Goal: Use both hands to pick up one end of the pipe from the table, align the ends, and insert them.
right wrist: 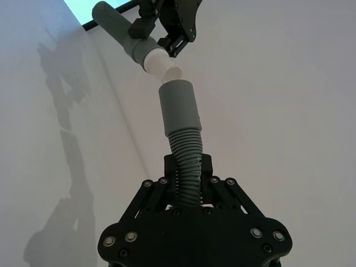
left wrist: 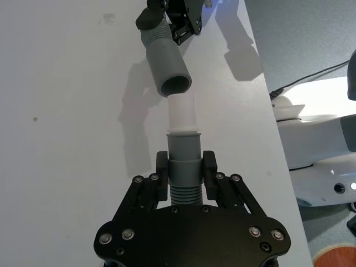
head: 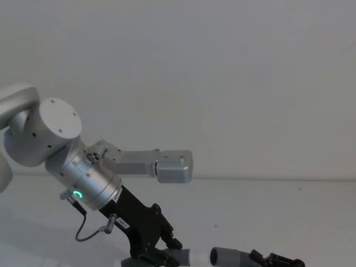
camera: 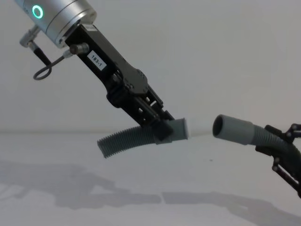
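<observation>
Both pieces of the pipe hang in the air above the white table (camera: 141, 193). My left gripper (camera: 163, 126) is shut on the grey collar of one piece, whose ribbed body (camera: 121, 141) trails back and down. Its narrow white tip (camera: 184, 128) points at the other piece's wide grey socket cuff (camera: 230, 128). My right gripper (camera: 282, 143) is shut on that piece's ribbed part. A small gap separates the two ends. In the left wrist view my left gripper (left wrist: 185, 172) holds the collar, and the white tip (left wrist: 181, 114) sits just short of the socket mouth (left wrist: 173, 84), slightly off line.
The table's edge (left wrist: 266, 111) runs close beside the grippers in the left wrist view. Beyond it stand a white machine base (left wrist: 322, 144) and a cable on a grey floor. A plain wall rises behind the table.
</observation>
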`<state>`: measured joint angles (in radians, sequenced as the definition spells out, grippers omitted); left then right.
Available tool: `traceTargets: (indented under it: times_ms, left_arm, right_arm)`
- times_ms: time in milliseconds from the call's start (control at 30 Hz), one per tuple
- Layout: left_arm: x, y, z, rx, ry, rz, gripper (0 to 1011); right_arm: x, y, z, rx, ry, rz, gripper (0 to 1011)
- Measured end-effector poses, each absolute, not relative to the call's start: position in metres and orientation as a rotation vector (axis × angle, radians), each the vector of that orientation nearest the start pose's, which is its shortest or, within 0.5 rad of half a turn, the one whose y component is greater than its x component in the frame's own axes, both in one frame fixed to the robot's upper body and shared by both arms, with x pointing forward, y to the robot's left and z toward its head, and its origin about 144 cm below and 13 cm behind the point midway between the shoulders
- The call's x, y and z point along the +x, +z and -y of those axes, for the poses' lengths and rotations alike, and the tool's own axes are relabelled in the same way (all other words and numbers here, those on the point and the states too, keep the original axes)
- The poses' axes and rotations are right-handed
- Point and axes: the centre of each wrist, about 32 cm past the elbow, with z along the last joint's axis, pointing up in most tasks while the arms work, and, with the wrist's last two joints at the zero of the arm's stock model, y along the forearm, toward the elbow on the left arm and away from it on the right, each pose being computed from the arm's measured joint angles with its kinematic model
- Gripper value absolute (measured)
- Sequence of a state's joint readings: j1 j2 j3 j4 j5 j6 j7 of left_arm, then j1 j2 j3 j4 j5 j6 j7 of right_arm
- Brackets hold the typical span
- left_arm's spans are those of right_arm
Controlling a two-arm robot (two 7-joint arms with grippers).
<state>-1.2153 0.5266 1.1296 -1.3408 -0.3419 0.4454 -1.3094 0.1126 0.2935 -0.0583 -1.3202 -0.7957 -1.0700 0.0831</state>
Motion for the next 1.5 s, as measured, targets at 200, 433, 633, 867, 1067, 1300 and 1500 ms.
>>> traceTargets:
  times_ms: [200,433,633,867,1067,1300,1500]
  left_arm:
    - [0.618,1.404,-0.167,0.852,-0.169,0.156,332]
    - [0.620,1.403,-0.165,0.852,-0.177,0.149,332]
    - [0.622,1.403,-0.164,0.855,-0.182,0.142,332]
    - [0.625,1.403,-0.162,0.869,-0.186,0.121,332]
    - [0.628,1.403,-0.160,0.884,-0.185,0.103,332]
    - [0.630,1.404,-0.159,0.895,-0.182,0.090,332]
    - [0.632,1.404,-0.158,0.900,-0.181,0.084,332]
  right_arm:
    - [0.482,1.116,0.311,-0.135,-0.663,1.251,212]
    - [0.483,1.115,0.311,-0.133,-0.667,1.258,212]
    - [0.484,1.114,0.311,-0.129,-0.668,1.265,212]
    - [0.485,1.114,0.310,-0.120,-0.669,1.279,212]
    - [0.486,1.113,0.310,-0.110,-0.669,1.292,212]
    - [0.487,1.112,0.311,-0.099,-0.668,1.307,212]
    - [0.487,1.110,0.311,-0.091,-0.663,1.322,212]
